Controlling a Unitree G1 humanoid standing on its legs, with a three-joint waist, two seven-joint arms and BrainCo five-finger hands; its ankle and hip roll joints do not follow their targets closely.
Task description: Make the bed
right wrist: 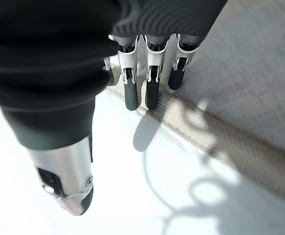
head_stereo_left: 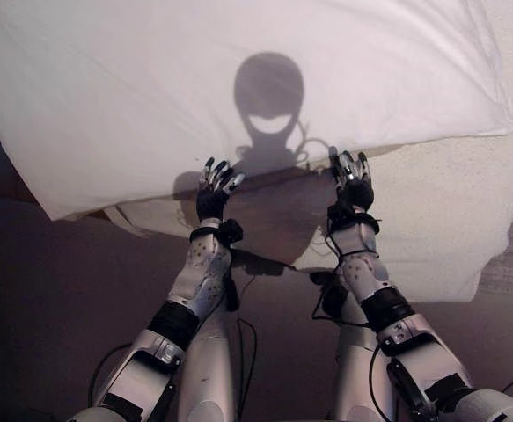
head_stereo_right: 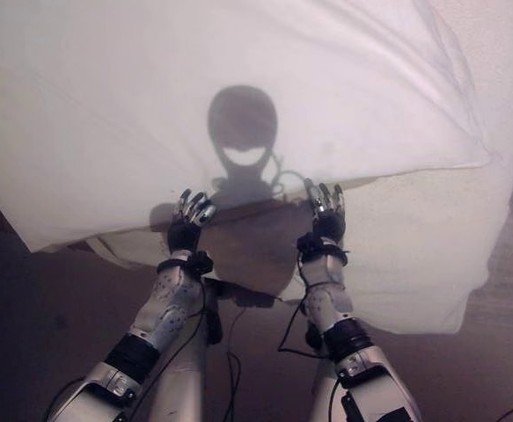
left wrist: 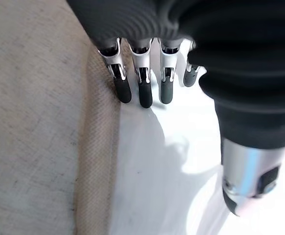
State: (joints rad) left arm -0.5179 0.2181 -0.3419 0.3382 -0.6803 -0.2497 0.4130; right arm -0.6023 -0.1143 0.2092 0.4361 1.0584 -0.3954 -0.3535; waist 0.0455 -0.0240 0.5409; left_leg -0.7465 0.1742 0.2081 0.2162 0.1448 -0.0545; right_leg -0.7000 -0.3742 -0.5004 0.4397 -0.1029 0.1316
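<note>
Left hand (head_stereo_left: 212, 200) and right hand (head_stereo_left: 353, 189) hover with fingers spread above the white duvet's (head_stereo_left: 238, 88) near edge on the bed (head_stereo_left: 450, 220).

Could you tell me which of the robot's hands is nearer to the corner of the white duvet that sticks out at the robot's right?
Right. The right hand sits at the duvet edge, on the same side as that corner. The left hand is at the same edge but farther along, away from the corner.

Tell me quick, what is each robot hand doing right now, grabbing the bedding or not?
Left hand: open, fingers straight, at the near edge of the white duvet, holding nothing.
Right hand: open, fingers straight, at the same edge, holding nothing.
</note>
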